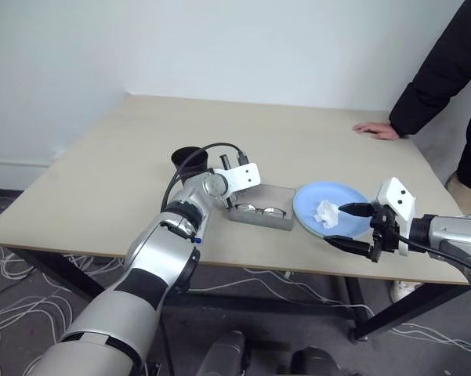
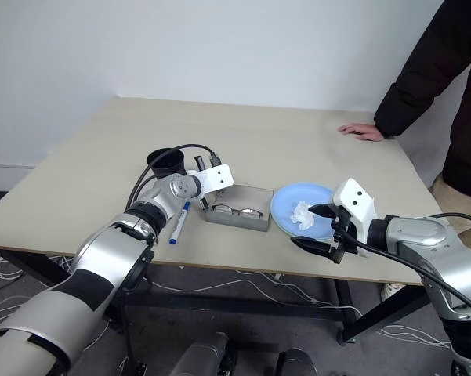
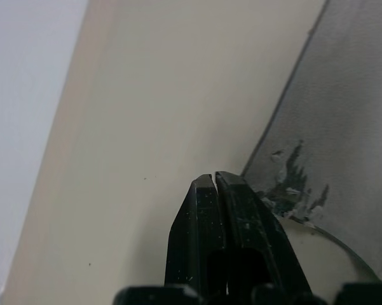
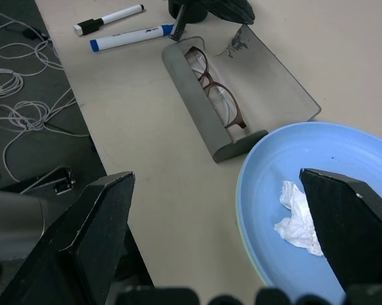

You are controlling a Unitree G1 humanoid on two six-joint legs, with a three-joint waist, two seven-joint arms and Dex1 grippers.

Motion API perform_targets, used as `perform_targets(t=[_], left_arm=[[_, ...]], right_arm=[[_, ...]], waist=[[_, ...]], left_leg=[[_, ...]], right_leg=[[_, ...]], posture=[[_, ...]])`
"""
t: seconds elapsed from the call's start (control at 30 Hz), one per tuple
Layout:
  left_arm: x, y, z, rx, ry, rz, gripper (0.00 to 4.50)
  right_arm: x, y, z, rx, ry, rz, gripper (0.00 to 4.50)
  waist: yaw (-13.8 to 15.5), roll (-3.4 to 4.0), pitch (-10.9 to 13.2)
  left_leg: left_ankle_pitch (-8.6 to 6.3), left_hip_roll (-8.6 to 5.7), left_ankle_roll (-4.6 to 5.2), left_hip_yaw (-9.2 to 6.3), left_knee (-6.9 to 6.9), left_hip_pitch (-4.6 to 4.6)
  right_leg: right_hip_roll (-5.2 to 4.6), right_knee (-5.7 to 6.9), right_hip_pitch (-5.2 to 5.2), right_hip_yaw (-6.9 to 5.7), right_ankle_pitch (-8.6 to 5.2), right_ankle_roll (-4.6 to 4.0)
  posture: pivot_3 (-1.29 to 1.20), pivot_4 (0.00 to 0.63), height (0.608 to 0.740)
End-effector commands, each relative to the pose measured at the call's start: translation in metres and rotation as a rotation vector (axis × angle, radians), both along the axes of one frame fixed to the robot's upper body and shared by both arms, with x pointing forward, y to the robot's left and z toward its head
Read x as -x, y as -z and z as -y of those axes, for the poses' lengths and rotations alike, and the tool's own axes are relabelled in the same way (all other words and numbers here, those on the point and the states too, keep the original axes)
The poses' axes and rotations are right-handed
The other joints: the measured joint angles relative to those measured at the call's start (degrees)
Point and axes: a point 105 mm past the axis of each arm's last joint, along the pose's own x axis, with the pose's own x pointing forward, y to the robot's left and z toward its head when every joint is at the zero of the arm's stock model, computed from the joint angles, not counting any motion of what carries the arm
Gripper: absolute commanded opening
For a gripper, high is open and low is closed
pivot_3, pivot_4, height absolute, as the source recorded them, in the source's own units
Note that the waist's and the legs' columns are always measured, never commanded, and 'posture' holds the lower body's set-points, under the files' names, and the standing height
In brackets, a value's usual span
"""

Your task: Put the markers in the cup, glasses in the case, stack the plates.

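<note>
The grey case (image 4: 192,105) lies open with the dark-framed glasses (image 4: 213,96) inside and its lid (image 4: 270,76) flat behind. My left gripper (image 3: 215,183) is shut and empty, its tip at the case's left end (image 1: 230,204) beside the lid. Left of the case lie a blue-capped marker (image 4: 130,37) and a black-capped marker (image 4: 108,19). The black cup (image 1: 190,159) stands just behind my left wrist. The light blue plate (image 1: 341,196) is right of the case, with a pale green rim (image 4: 241,238) showing under it. My right gripper (image 1: 335,223) is open at the plate's near edge.
A crumpled white tissue (image 1: 327,213) lies on the blue plate. A person in a dark sleeve rests a hand (image 1: 376,129) on the table's far right edge. Loose cables (image 4: 25,108) lie on the floor under the table (image 1: 141,133).
</note>
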Motion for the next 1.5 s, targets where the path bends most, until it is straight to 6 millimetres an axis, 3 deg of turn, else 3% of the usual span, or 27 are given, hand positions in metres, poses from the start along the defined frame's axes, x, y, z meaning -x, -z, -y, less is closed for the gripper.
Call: perform_targets(t=[0.03, 0.17, 0.27, 0.53, 0.87, 1.2, 1.27, 1.5], left_arm=[[0.0, -0.013, 0.008, 0.0, 0.073, -0.007, 0.02], [-0.001, -0.037, 0.007, 0.032, 0.128, -0.022, 0.02], [0.005, -0.041, 0.008, 0.061, 0.185, -0.081, 0.02], [0.022, -0.044, 0.003, 0.101, 0.318, -0.214, 0.02], [0.026, -0.049, -0.008, 0.05, 0.366, -0.227, 0.02], [0.053, -0.032, -0.011, -0.002, 0.541, -0.35, 0.02], [0.05, -0.034, -0.012, 0.008, 0.527, -0.323, 0.02], [0.011, -0.063, -0.017, 0.134, 0.242, -0.116, 0.02]], right_arm=[[-0.003, -0.014, -0.001, -0.008, -0.002, 0.061, 4.5], [-0.008, -0.013, -0.006, -0.015, -0.022, 0.064, 4.5], [-0.01, -0.013, -0.008, -0.016, -0.029, 0.066, 4.5], [-0.013, -0.012, -0.011, -0.016, -0.048, 0.07, 4.5], [-0.015, -0.01, -0.014, -0.017, -0.059, 0.073, 4.5], [-0.018, -0.011, -0.013, -0.01, -0.053, 0.08, 4.5], [-0.018, -0.011, -0.013, -0.01, -0.052, 0.081, 4.5], [-0.017, -0.01, -0.015, -0.017, -0.057, 0.076, 4.5]], waist=[[0.0, 0.0, 0.0], [0.0, -0.01, 0.0], [0.1, 0.0, 0.0], [0.0, 0.0, 0.0], [0.0, 0.0, 0.0], [0.0, 0.01, 0.0], [0.0, 0.01, 0.0], [0.0, -0.01, 0.0]], left_leg=[[0.0, 0.0, 0.0, 0.0, 0.0, 0.0], [0.0, 0.01, 0.0, 0.02, -0.02, 0.0], [0.0, 0.02, 0.0, 0.03, -0.04, -0.04], [-0.02, 0.02, 0.04, 0.06, -0.03, -0.05], [-0.02, 0.04, 0.04, 0.07, -0.01, -0.05], [-0.02, 0.08, 0.04, 0.13, -0.01, -0.05], [-0.02, 0.1, 0.04, 0.14, -0.01, -0.05], [-0.02, 0.1, 0.04, 0.12, 0.14, -0.05]], right_leg=[[0.0, -0.01, 0.0, 0.0, 0.0, 0.0], [0.01, -0.02, -0.02, 0.0, 0.0, 0.0], [0.0, -0.02, -0.06, -0.01, 0.01, -0.02], [0.0, -0.11, -0.04, -0.01, 0.01, -0.02], [0.03, -0.07, -0.05, -0.01, 0.01, -0.02], [0.04, -0.06, -0.07, 0.02, 0.02, -0.04], [0.05, -0.05, -0.09, 0.02, 0.03, -0.05], [0.06, 0.03, -0.05, 0.02, 0.06, -0.02]], posture=[[0.0, 0.0, 0.701], [0.0, 0.0, 0.701], [0.0, 0.0, 0.701], [0.0, 0.0, 0.701], [0.0, 0.0, 0.701], [0.0, 0.0, 0.701], [0.0, 0.0, 0.701], [0.0, 0.0, 0.701]])
